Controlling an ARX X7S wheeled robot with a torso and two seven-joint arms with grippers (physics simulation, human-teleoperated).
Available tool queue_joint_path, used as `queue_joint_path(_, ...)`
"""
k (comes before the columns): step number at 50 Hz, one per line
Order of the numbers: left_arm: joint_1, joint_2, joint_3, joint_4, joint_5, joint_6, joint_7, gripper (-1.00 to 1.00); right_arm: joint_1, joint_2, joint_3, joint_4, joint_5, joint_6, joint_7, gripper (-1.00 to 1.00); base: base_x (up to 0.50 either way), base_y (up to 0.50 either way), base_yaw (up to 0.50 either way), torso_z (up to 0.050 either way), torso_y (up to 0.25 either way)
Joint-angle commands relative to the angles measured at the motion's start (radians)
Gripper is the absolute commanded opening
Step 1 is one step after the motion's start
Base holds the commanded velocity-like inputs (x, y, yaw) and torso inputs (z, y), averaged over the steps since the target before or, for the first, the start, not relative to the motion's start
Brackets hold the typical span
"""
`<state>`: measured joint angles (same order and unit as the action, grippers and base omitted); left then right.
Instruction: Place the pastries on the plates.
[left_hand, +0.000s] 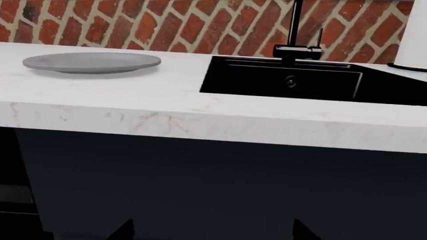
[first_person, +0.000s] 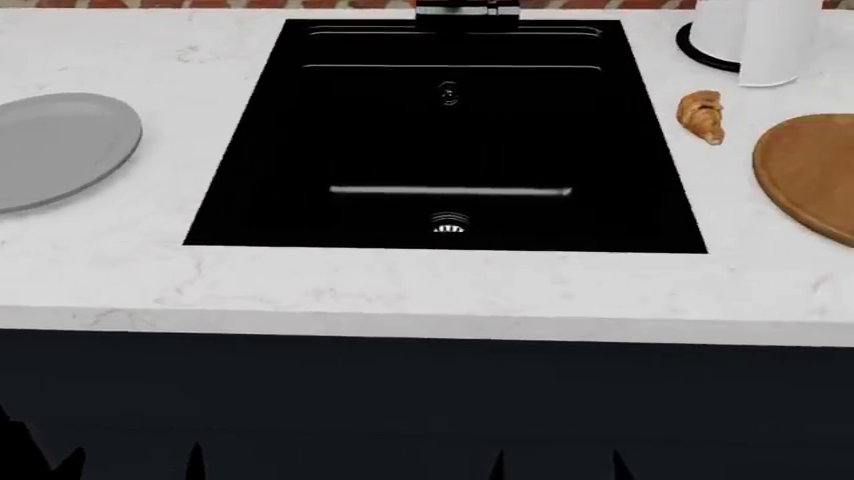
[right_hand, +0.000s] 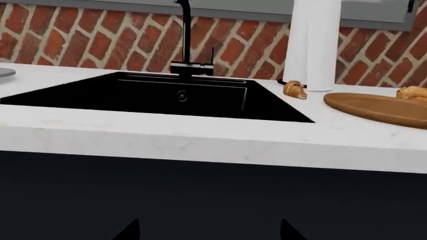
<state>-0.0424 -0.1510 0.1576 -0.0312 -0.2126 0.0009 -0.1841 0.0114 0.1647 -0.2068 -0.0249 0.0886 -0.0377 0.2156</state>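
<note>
A ridged croissant (first_person: 703, 115) lies on the white counter right of the sink; it also shows in the right wrist view (right_hand: 294, 89). A round bun (right_hand: 412, 93) sits behind the brown wooden board (right_hand: 373, 107). One grey plate (first_person: 54, 150) lies left of the sink, also in the left wrist view (left_hand: 91, 62). No second plate is in view. My left gripper (left_hand: 213, 233) and right gripper (right_hand: 210, 233) are both open and empty. They hang low in front of the dark cabinet, below the counter edge. Only their fingertips show in the head view.
A black sink (first_person: 447, 140) with a black faucet (right_hand: 188, 35) fills the counter's middle. A white paper roll (first_person: 754, 35) stands behind the croissant. The wooden board (first_person: 814, 175) lies at the far right. A brick wall (left_hand: 167, 25) backs the counter.
</note>
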Motion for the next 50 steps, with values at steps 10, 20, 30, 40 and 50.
queue_joint_path(10,0.002,-0.011,0.016,0.002,-0.007,0.007,-0.012,1.0,-0.002,0.012,-0.011,-0.01,0.006,0.005,0.017,1.0,-0.02,-0.5,0.0,0.0,0.0)
queue_joint_path(20,0.009,-0.017,0.028,0.029,-0.001,-0.006,-0.029,1.0,-0.002,0.017,-0.017,-0.003,0.01,-0.002,0.021,1.0,-0.02,-0.5,0.0,0.0,0.0)
queue_joint_path(30,0.002,-0.021,0.033,0.015,-0.007,0.002,-0.03,1.0,0.003,0.02,-0.023,0.003,0.015,-0.004,0.024,1.0,-0.02,-0.5,0.0,0.0,0.0)
queue_joint_path(40,0.0,-0.025,0.039,0.015,-0.011,0.001,-0.035,1.0,0.002,0.025,-0.027,0.0,0.02,-0.007,0.03,1.0,-0.03,-0.5,0.0,0.0,0.0)
queue_joint_path(50,0.0,-0.031,0.049,0.016,-0.009,0.014,-0.035,1.0,0.009,0.026,-0.031,0.01,0.022,-0.013,0.037,1.0,-0.02,-0.5,0.0,0.0,0.0)
